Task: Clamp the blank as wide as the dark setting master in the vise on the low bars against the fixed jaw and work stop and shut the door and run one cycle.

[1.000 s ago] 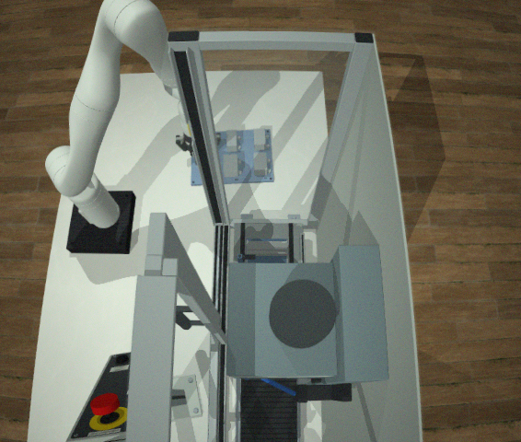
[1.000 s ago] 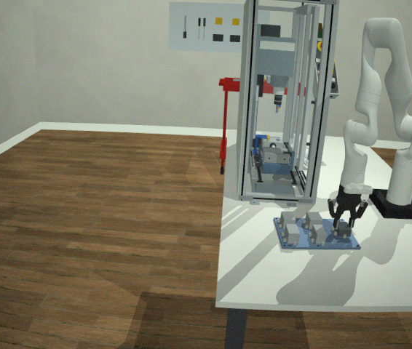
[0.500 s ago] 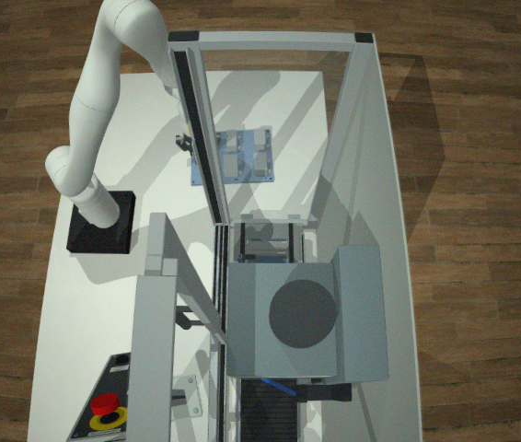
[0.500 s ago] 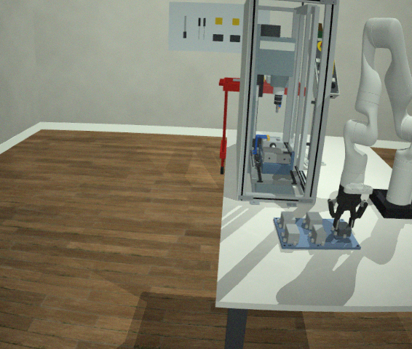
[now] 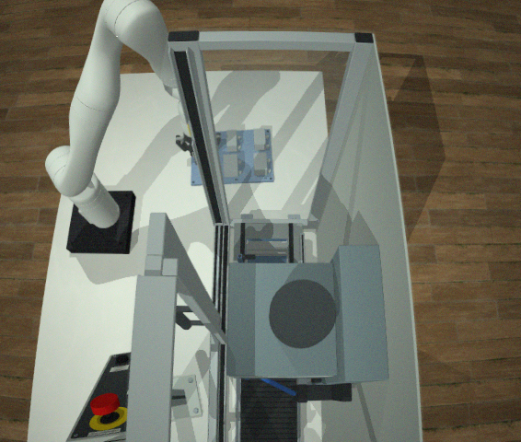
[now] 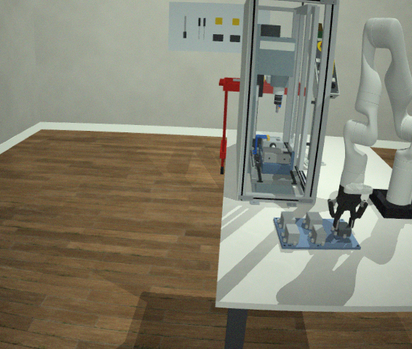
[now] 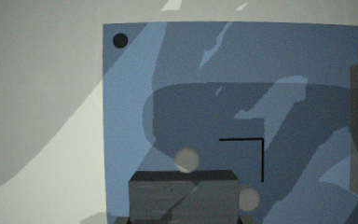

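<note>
A blue plate (image 6: 315, 235) lies on the white table in front of the guard; it also shows in the top view (image 5: 232, 157). Several light grey blanks (image 6: 292, 233) stand on it. My gripper (image 6: 343, 225) points straight down at the plate's robot-side end. It is shut on a darker grey block (image 6: 343, 230) that looks like the setting master. In the wrist view this block (image 7: 184, 198) sits at the bottom edge, beside two round pins and a black corner mark (image 7: 260, 156). I cannot tell whether it rests on the plate or is just off it. In the top view a guard post mostly hides the gripper (image 5: 184, 143).
The tall guard (image 6: 285, 101) stands behind the plate, with the blue vise (image 6: 271, 153) inside it under the spindle. The vise also shows in the top view (image 5: 265, 242). The control column (image 5: 151, 332) and a panel with a red stop button (image 5: 104, 404) stand beside the guard. My arm's black base (image 5: 101, 221) sits on the table.
</note>
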